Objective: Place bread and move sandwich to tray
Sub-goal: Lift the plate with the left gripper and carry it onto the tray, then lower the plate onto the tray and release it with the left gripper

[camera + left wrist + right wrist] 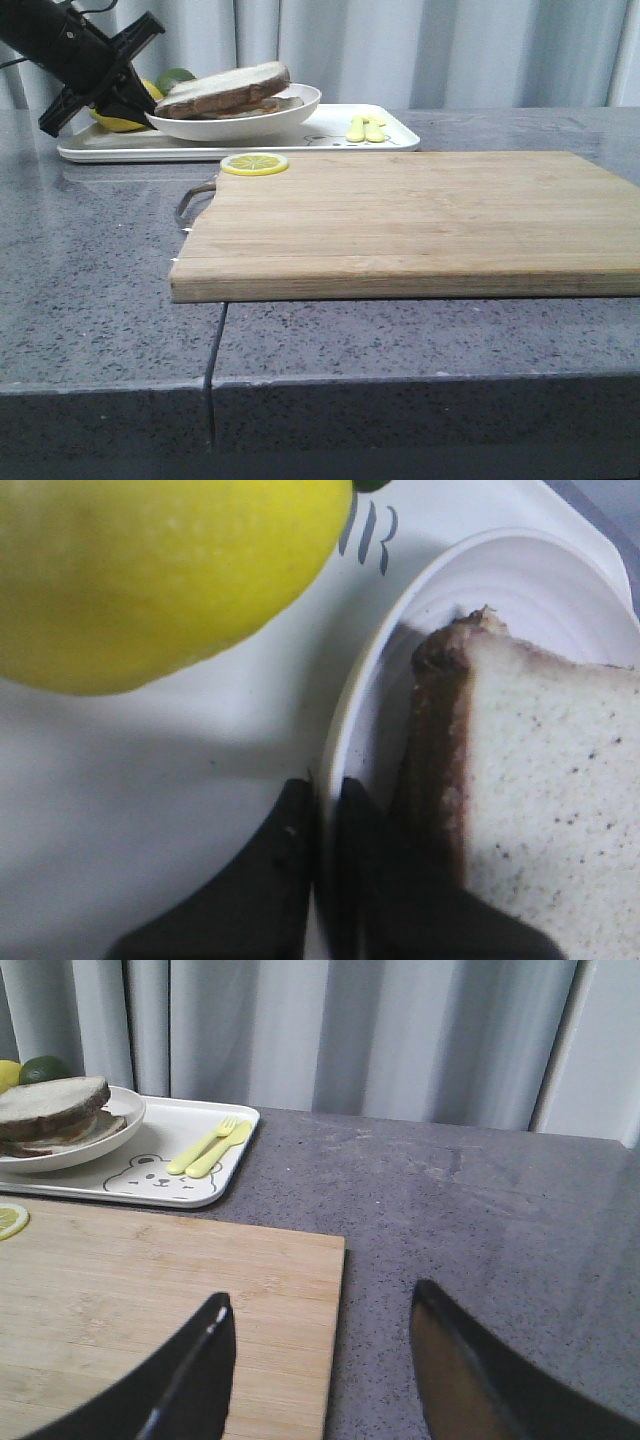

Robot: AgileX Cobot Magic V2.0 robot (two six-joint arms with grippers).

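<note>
- My left pincer (128,100) sits at the upper left of the front view, black and angular, pinched onto the rim of the round white plate (300,100).
- Up close in the left wrist view, my two dark fingers (290,830) clamp the thin, glossy rim between them, one outside the plate, one inside.
- The plate is shallow and smooth, and it is held tilted over the tray (395,135), a flat white rectangle with rounded corners and a low rim.
- The sandwich (225,92) lies in the plate: stacked slices with dark brown crust, the top slice pale and finely speckled, its crumb looking soft and porous.
- Just beside the plate on the tray is a lemon (160,570), bright yellow with pebbled skin; it fills the upper left of the left wrist view.
- A green lime (45,1068) peeks out behind it, in the upper left of the right wrist view.
- A small pale yellow fork and knife (210,1148) lie side by side on the tray, next to a line-drawn bear (150,1175).
- The wooden board (420,225) fills the middle of the front view, light grain running lengthwise, a metal handle (190,205) at its left end.
- A thin lemon slice (254,164) lies flat on the board's far left corner.
- My right pincer (325,1360) hangs above the board's edge, its dark curved fingers spread wide and gripping nothing.
- The surface (100,290) is grey speckled stone with a seam down the front.
</note>
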